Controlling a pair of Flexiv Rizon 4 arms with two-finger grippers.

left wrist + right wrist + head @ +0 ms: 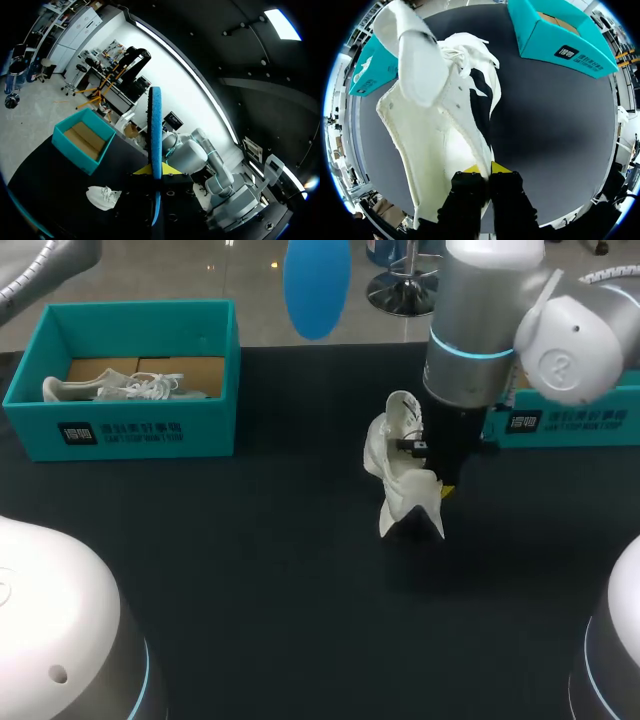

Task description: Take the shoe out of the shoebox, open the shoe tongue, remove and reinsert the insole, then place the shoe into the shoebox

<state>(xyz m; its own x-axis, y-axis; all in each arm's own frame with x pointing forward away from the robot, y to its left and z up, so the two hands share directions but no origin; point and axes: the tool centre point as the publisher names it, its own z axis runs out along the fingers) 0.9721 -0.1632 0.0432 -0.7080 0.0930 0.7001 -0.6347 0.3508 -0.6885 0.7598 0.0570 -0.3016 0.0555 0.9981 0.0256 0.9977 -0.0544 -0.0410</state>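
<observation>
A white shoe (405,465) hangs upright over the middle of the black table, its tongue (420,55) folded outward. My right gripper (484,169) is shut on the edge of the shoe's (440,140) upper and comes down on it from above in the head view (440,488). A blue insole (317,285) is held high over the table's far side. In the left wrist view this insole (156,130) stands edge-on, and my left gripper (156,170) is shut on it. The shoe (102,196) shows small below it.
A teal shoebox (120,435) at the far left holds a second white shoe (125,388) on cardboard. Another teal box (570,420) stands at the far right, partly hidden behind my right arm. The black table (260,570) is bare toward the front.
</observation>
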